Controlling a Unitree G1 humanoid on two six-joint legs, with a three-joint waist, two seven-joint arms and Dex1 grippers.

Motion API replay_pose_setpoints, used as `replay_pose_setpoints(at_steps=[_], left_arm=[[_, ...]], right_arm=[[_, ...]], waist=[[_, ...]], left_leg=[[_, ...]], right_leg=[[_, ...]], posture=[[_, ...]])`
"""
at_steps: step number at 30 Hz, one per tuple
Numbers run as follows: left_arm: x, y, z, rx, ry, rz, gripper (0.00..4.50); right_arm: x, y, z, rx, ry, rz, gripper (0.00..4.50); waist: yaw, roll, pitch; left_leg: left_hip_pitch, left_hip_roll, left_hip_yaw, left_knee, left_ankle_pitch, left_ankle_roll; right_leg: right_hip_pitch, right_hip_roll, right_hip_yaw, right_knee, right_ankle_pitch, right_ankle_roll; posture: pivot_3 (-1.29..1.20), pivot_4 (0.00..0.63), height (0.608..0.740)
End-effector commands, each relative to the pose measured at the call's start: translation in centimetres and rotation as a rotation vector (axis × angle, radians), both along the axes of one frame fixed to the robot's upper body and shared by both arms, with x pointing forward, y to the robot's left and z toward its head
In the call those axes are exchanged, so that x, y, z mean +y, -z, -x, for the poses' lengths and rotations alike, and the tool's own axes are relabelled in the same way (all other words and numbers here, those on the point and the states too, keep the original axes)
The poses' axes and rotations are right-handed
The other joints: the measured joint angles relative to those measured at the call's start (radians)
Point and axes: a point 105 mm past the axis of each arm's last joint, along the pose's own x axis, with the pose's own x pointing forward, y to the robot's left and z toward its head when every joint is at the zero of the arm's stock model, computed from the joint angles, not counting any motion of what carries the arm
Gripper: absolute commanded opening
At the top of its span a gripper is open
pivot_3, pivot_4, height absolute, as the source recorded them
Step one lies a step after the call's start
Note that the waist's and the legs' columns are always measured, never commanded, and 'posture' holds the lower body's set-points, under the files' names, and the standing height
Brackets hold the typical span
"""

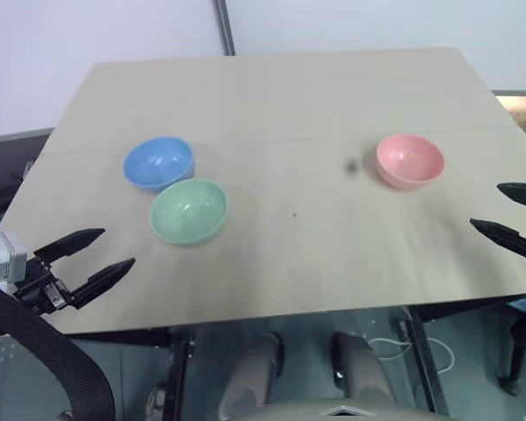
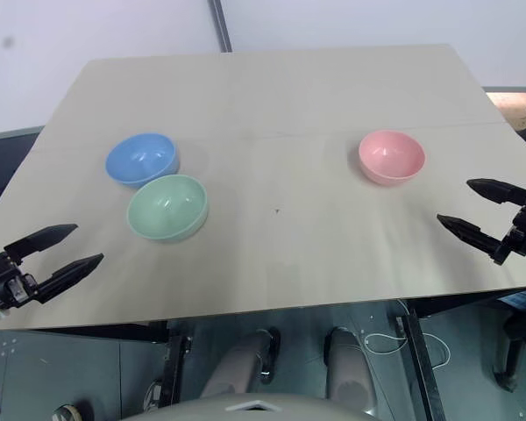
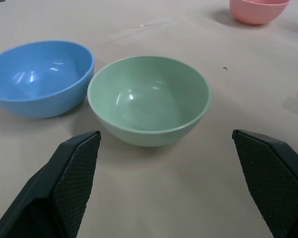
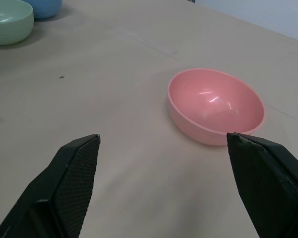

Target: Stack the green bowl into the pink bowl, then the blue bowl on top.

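Observation:
The green bowl [image 1: 188, 210] stands upright on the left half of the table, touching or nearly touching the blue bowl [image 1: 159, 163] just behind it. On the right side stands the pink bowl [image 1: 409, 160], alone. All three bowls hold nothing. My left gripper [image 1: 101, 254] hovers open near the table's front left corner, pointing at the green bowl [image 3: 149, 99]. My right gripper [image 2: 473, 209] is open at the right edge, aimed toward the pink bowl [image 4: 216, 105]. Neither gripper touches a bowl.
The tan table [image 1: 280, 96] has its front edge close to me and its right edge near my right gripper. A small dark smudge [image 1: 352, 165] lies left of the pink bowl. Black frames stand beside the table on both sides.

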Motion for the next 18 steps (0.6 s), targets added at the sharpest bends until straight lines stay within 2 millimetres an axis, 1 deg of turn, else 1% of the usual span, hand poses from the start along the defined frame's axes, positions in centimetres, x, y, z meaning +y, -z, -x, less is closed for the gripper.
replay_pose_setpoints(at_steps=[1, 5, 9, 12, 14, 16, 18], left_arm=[[0.0, -1.1, -0.2, -0.049, -0.004, -0.027, 4.50], [-1.1, -1.8, -1.1, -0.103, 0.012, -0.019, 4.50], [-1.5, -2.1, -1.7, -0.134, 0.011, -0.017, 4.50], [-1.7, -2.2, -2.0, -0.143, 0.013, -0.029, 4.50], [-2.0, -2.4, -2.6, -0.167, 0.008, -0.050, 4.50], [-2.5, -2.5, -3.4, -0.182, -0.006, -0.111, 4.50], [-3.1, -2.5, -4.0, -0.185, -0.005, -0.183, 4.50]], right_arm=[[0.6, -1.5, 0.2, -0.064, -0.026, -0.004, 4.42], [0.8, -1.4, 0.0, -0.070, -0.036, -0.011, 4.42], [1.0, -1.5, -0.2, -0.078, -0.040, -0.014, 4.42], [1.5, -1.5, -0.5, -0.097, -0.052, -0.013, 4.42], [2.2, -1.2, -0.7, -0.103, -0.072, -0.020, 4.42], [3.5, -1.0, -1.0, -0.111, -0.115, -0.036, 4.42], [5.2, -1.0, -1.2, -0.116, -0.177, -0.050, 4.42]], waist=[[0.000, 0.000, 0.000], [0.001, 0.000, 0.000], [0.001, 0.000, 0.000], [-0.001, 0.000, 0.000], [0.000, -0.001, 0.000], [0.001, -0.001, 0.000], [0.001, -0.001, 0.000]], left_leg=[[0.000, 0.000, 0.000, 0.000, 0.000, 0.000], [0.000, 0.000, 0.000, 0.000, 0.000, 0.000], [0.000, 0.000, 0.001, 0.000, 0.000, 0.000], [0.000, 0.000, 0.001, 0.000, 0.001, 0.002], [0.001, 0.000, 0.001, 0.000, 0.001, 0.002], [0.001, 0.000, 0.002, 0.000, 0.000, 0.002], [0.001, 0.000, 0.002, 0.001, 0.001, 0.002]], right_leg=[[0.000, 0.000, 0.000, 0.000, 0.000, 0.000], [0.000, 0.000, 0.000, 0.000, 0.000, 0.000], [0.000, 0.001, 0.000, 0.000, 0.000, 0.000], [0.000, 0.002, 0.000, 0.000, 0.001, 0.000], [0.000, 0.002, 0.000, 0.000, 0.001, 0.000], [0.000, 0.002, 0.000, 0.000, 0.001, -0.001], [0.000, 0.002, 0.000, 0.000, 0.001, -0.001]], posture=[[0.00, 0.150, 0.740], [0.00, 0.150, 0.740], [0.00, 0.150, 0.740], [0.00, 0.150, 0.740], [0.00, 0.150, 0.740], [0.00, 0.150, 0.740], [0.00, 0.150, 0.740]])
